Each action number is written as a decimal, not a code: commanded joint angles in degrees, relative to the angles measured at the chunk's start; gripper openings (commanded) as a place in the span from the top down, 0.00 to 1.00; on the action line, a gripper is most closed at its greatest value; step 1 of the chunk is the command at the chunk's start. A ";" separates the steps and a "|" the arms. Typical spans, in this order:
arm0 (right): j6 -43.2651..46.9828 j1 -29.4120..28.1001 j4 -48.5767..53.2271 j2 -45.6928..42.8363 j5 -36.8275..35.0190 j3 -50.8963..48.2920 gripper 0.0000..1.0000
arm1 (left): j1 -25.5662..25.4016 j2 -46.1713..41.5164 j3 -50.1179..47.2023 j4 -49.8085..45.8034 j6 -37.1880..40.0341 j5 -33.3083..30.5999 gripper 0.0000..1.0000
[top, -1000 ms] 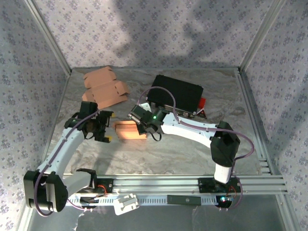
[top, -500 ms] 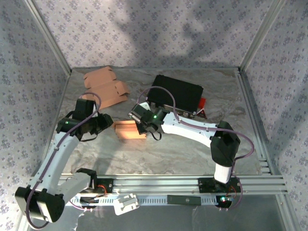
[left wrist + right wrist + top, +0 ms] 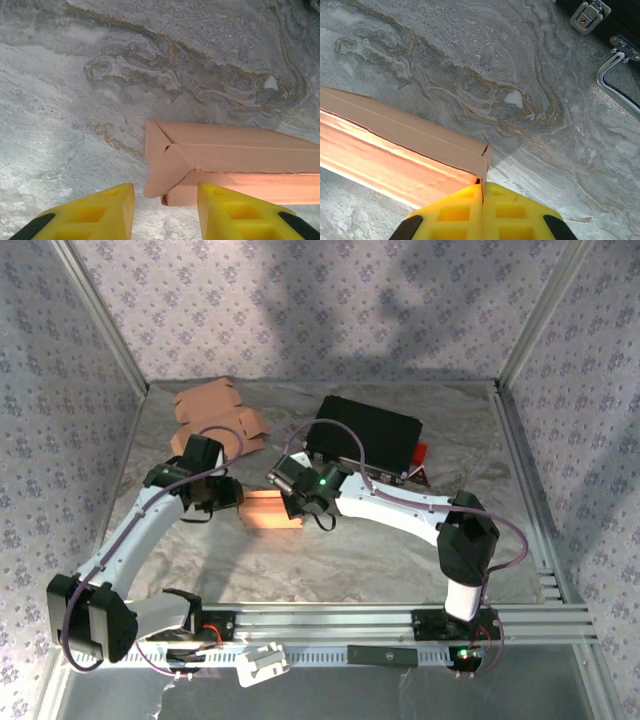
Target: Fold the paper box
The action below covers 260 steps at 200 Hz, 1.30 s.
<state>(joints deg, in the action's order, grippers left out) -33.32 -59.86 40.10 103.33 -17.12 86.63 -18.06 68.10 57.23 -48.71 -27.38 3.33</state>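
Your one paper box [image 3: 270, 510] lies mid-worktop [image 3: 400, 550], and from above the arms hide both its ends. The right pincer [image 3: 482, 192] is clamped on one end flap. The left pincer [image 3: 165, 200] is part open at the other end. The flat blanks [image 3: 215, 420] behind overlap, so I cannot count them. There is one black case [image 3: 365, 435].

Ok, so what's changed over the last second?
The left gripper turned and partly closed by the paper box at its left end, jaws still part open by its flap. The right gripper stayed clamped on its right edge; box, black case and flat cardboard unmoved.
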 commanded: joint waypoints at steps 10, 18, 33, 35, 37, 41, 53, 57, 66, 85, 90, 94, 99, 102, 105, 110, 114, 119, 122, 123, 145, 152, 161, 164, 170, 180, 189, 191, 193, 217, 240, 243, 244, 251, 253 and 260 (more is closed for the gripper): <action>1.08 0.49 0.14 1.25 0.32 0.73 1.00 | -0.35 1.19 3.19 0.29 2.76 -0.58 0.69; 1.07 0.52 0.08 1.26 0.37 0.73 1.00 | -0.39 1.74 3.47 0.03 2.77 -0.51 0.69; 1.07 0.57 0.03 1.35 0.43 0.82 1.00 | -0.47 2.51 3.50 -0.07 2.94 -0.78 0.69; 1.07 0.54 0.06 1.35 0.43 0.82 1.00 | -0.48 2.60 3.50 -0.07 2.94 -0.89 0.69; 1.02 0.49 0.02 1.35 0.45 0.82 1.00 | -0.52 2.73 3.50 -0.07 2.92 -0.94 0.69; 0.98 0.46 0.00 1.34 0.49 0.82 1.00 | -0.57 2.81 3.49 -0.07 2.98 -1.04 0.69; 0.93 0.52 -0.02 1.39 0.51 0.78 1.00 | -0.55 3.22 3.49 -0.02 3.12 -0.96 0.70; 0.95 0.48 -0.06 1.43 0.60 0.74 1.00 | -0.65 3.31 3.50 -0.09 3.16 -1.00 0.70; 0.89 0.52 -0.03 1.44 0.58 0.73 1.00 | -0.75 3.44 3.50 -0.16 3.29 -1.19 0.70; 0.97 0.46 -0.02 1.44 0.55 0.73 1.00 | -0.74 3.51 3.15 -0.01 3.38 -1.34 0.70; 0.98 0.49 -0.06 1.44 0.59 0.73 1.00 | -0.74 3.58 3.07 0.16 3.47 -1.12 0.70; 0.98 0.50 -0.09 1.44 0.58 0.73 1.00 | -0.74 3.66 2.95 0.15 3.51 -1.09 0.70; 0.98 0.52 -0.19 1.44 0.65 0.73 1.00 | -0.74 3.79 2.93 0.20 3.56 -0.83 0.70; 0.98 0.51 -0.15 1.44 0.65 0.78 1.00 | -0.74 4.00 2.97 0.22 3.63 -0.72 0.71; 0.98 0.50 -0.06 1.44 0.61 0.80 1.00 | -0.79 4.12 3.03 0.05 3.64 -0.68 0.71; 0.97 0.50 -0.06 1.44 0.59 0.82 1.00 | -0.76 4.23 3.10 -0.11 3.64 -0.74 0.71; 0.90 0.52 -0.03 1.44 0.58 0.82 1.00 | -0.79 4.17 3.15 -0.36 3.58 -0.88 0.71; 0.89 0.56 0.05 1.44 0.45 0.82 1.00 | -0.83 3.96 3.09 -0.42 3.47 -1.02 0.70; 0.88 0.50 0.07 1.36 0.43 0.81 1.00 | -0.88 3.63 3.04 -0.42 3.43 -1.04 0.70; 0.88 0.51 0.02 1.35 0.38 0.77 1.00 | -0.90 3.50 3.01 -0.38 3.36 -1.05 0.69; 1.22 0.58 -0.08 1.17 0.46 0.51 1.00 | -0.96 -0.65 2.87 -0.81 2.27 -0.43 0.58; 1.40 0.58 -0.02 1.13 0.51 0.65 1.00 | -0.92 -2.26 2.81 -1.06 2.09 -0.43 0.55; 1.58 0.54 -0.15 1.25 0.68 0.65 1.00 | -0.84 -3.81 3.16 -1.64 2.13 -0.19 0.50; 1.59 0.56 -0.19 1.26 0.64 0.58 1.00 | -0.79 -4.11 3.31 -1.91 2.27 0.23 0.49; 1.64 0.54 -0.11 1.26 0.63 0.64 1.00 | -0.47 -4.32 3.62 -2.39 2.82 1.38 0.49; 1.68 0.54 -0.22 1.26 0.78 0.65 1.00 | 0.25 -3.57 4.18 -3.23 4.01 3.43 0.49; 1.59 0.46 -0.28 1.31 0.65 0.65 1.00 | 0.85 -1.83 4.47 -4.20 5.07 4.63 0.49; 1.59 0.49 -0.35 1.34 0.68 0.65 1.00 | 1.02 -1.34 4.51 -4.36 5.34 4.96 0.49; 1.59 0.48 -0.32 1.35 0.64 0.58 1.00 | 1.12 -0.78 4.54 -4.59 5.54 5.29 0.49; 1.59 0.45 -0.31 1.30 0.65 0.65 1.00 | 1.38 3.80 4.11 -5.44 7.07 5.63 0.56; 1.59 0.58 -0.33 1.39 0.86 0.65 1.00 | 1.37 3.60 2.95 -3.31 7.03 4.43 0.56; 1.59 0.60 -0.36 1.43 0.82 0.69 1.00 | 1.37 3.61 2.94 -3.20 7.19 4.27 0.55; 1.59 0.57 -0.32 1.43 0.84 0.67 1.00 | 1.37 3.66 2.95 -3.17 7.22 4.21 0.55; 1.67 0.56 -0.43 1.44 0.85 0.57 1.00 | 1.39 3.86 3.14 -3.03 7.48 3.59 0.55; 1.68 0.54 -0.38 1.44 0.88 0.60 1.00 | 1.37 3.92 3.19 -3.01 7.55 3.47 0.55; 1.68 0.59 -0.44 1.61 1.01 0.65 1.00 | 1.37 4.14 3.20 -2.73 7.84 3.09 0.55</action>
<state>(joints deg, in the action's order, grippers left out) -32.49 -59.48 39.94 103.72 -16.67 86.63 -16.86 72.64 60.16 -51.48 -21.61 7.01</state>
